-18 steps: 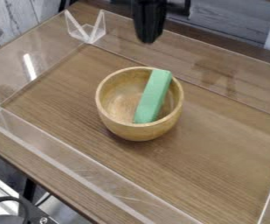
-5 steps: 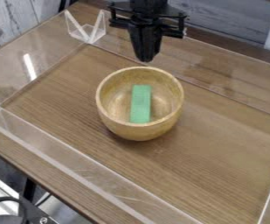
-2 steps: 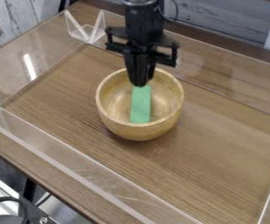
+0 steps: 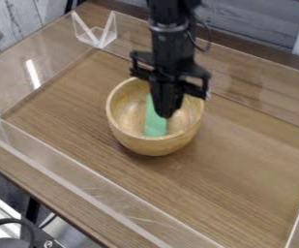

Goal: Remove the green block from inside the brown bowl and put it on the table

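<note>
The gripper [image 4: 168, 112] points straight down into the bowl [image 4: 123, 124], its tips at the right side of the block [image 4: 157, 126], which lies flat on the bowl floor. The jaws are fully closed and hold nothing. For a sound grasp, the jaws need to open wider than the block's short side, straddle it near mid-length, clear both walls, then close and lift vertically before moving over the table [image 4: 242, 174].
</note>
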`<state>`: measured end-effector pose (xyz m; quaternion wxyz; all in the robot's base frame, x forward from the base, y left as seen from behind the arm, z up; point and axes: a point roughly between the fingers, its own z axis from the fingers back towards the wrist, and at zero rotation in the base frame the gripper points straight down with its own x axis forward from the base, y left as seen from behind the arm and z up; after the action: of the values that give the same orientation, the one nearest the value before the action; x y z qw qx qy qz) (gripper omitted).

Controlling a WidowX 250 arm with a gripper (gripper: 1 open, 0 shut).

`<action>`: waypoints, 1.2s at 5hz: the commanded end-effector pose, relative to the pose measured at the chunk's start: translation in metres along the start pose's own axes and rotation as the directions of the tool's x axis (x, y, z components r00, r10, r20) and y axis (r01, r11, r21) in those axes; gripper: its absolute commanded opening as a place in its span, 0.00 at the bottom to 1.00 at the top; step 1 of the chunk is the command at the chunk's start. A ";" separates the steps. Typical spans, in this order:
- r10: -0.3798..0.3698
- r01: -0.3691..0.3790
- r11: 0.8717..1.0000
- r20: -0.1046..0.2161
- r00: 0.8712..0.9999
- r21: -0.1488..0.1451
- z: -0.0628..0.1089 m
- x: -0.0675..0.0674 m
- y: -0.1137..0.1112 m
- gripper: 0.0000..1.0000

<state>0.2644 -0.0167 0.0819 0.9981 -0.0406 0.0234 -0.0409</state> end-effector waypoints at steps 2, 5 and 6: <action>-0.093 0.093 0.996 -0.008 0.996 0.007 -0.025 0.000 -0.034 0.00; -0.139 0.139 0.990 -0.046 0.989 0.003 -0.059 -0.005 -0.048 0.00; -0.135 0.135 0.991 -0.047 0.990 0.002 -0.060 -0.004 -0.046 0.00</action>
<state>0.2514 -0.0655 0.0282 0.9922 -0.0384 0.0499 -0.1076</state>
